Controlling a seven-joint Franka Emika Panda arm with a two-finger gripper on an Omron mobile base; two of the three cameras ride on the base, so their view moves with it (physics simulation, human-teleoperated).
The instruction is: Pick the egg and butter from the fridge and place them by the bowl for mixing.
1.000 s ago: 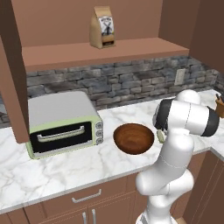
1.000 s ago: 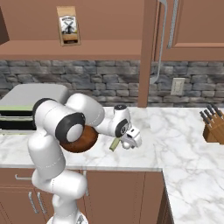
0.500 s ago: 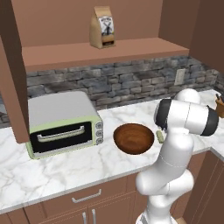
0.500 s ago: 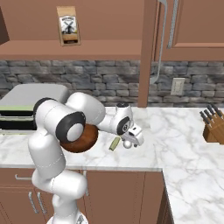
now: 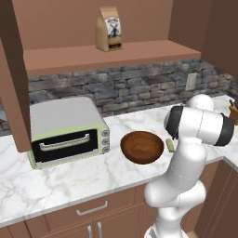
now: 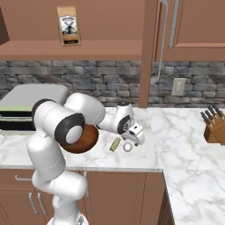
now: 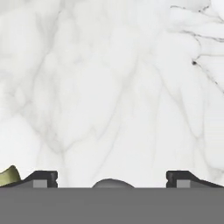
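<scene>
Right base view: my hand (image 6: 132,141) hangs wide open, gripping nothing, right above the egg (image 6: 127,147), which sits on the tabletop near its front edge. Butter (image 6: 115,143) lies just beside it, bowl (image 6: 81,138) next along.

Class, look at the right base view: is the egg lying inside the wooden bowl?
No. The egg rests on the marble counter, outside the wooden bowl.
</scene>
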